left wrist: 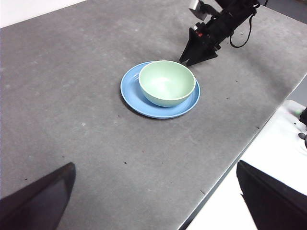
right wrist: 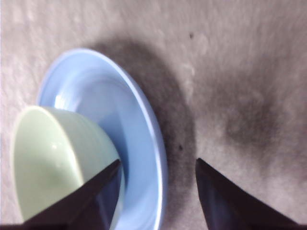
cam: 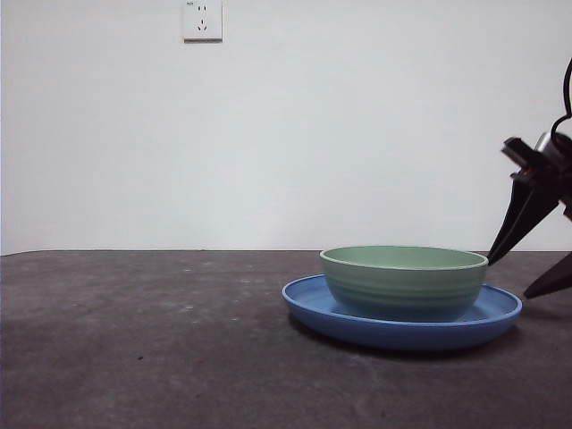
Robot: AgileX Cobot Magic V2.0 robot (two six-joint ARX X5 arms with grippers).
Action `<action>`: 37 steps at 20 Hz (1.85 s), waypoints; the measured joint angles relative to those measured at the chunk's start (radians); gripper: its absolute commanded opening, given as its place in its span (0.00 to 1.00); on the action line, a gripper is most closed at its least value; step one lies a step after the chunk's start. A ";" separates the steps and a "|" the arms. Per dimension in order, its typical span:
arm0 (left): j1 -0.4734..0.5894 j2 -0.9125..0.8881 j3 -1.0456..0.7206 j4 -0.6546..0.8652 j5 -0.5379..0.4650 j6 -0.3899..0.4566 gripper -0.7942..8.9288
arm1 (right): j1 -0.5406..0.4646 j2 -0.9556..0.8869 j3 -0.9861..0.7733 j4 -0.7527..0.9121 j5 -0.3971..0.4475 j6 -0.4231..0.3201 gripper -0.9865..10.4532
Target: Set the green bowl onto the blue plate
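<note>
green bowl (cam: 404,281) sits on blue plate (cam: 402,315), placing looks done. right gripper (right wrist: 157,167) jaws spread, beside rim. left gripper (left wrist: 153,191) spread, waiting. next: close right gripper on plate rim.

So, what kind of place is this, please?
Probably a lab or test room, not a home: a bare grey table, a plain white wall with one socket, and only the green bowl on the blue plate.

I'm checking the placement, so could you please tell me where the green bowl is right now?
In the front view, the pale mint-green glossy bowl sits upright inside the wide shallow blue plate, right of centre on the grey table, with the right gripper open beside it.
</note>
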 measured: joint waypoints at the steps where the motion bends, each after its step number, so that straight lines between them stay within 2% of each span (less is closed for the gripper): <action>1: 0.000 0.000 0.000 0.000 0.000 0.000 0.89 | 0.005 0.014 0.000 0.001 -0.002 0.000 0.29; 5: 0.000 0.000 0.000 0.000 0.000 0.000 0.89 | 0.048 0.062 0.000 0.027 -0.004 0.000 0.28; 7: 0.000 0.000 0.000 0.000 0.000 0.000 0.89 | 0.064 0.082 0.000 0.038 -0.003 0.000 0.22; 9: 0.000 0.000 0.000 0.000 0.000 0.000 0.89 | 0.071 0.093 0.000 0.038 -0.002 0.000 0.09; 13: 0.000 0.000 0.000 0.000 0.000 0.000 0.89 | 0.070 0.096 0.000 0.039 0.003 0.000 0.09; 17: 0.000 0.000 0.000 0.000 0.000 0.000 0.89 | 0.082 0.097 0.039 0.027 -0.071 0.019 0.09; 19: 0.000 0.000 0.000 0.000 0.000 0.000 0.89 | 0.114 0.097 0.079 0.028 -0.066 0.044 0.09; 23: 0.000 0.000 0.000 0.000 0.000 0.000 0.89 | 0.243 0.097 0.116 0.027 0.020 0.104 0.09; 28: 0.000 0.000 0.000 0.000 0.000 0.000 0.89 | 0.393 0.108 0.128 0.105 0.098 0.191 0.09; 32: 0.000 0.000 0.000 0.000 0.000 0.000 0.89 | 0.431 0.150 0.129 0.110 0.134 0.229 0.09; 37: 0.000 0.000 0.000 0.000 0.000 0.000 0.89 | 0.440 0.185 0.129 0.113 0.140 0.238 0.09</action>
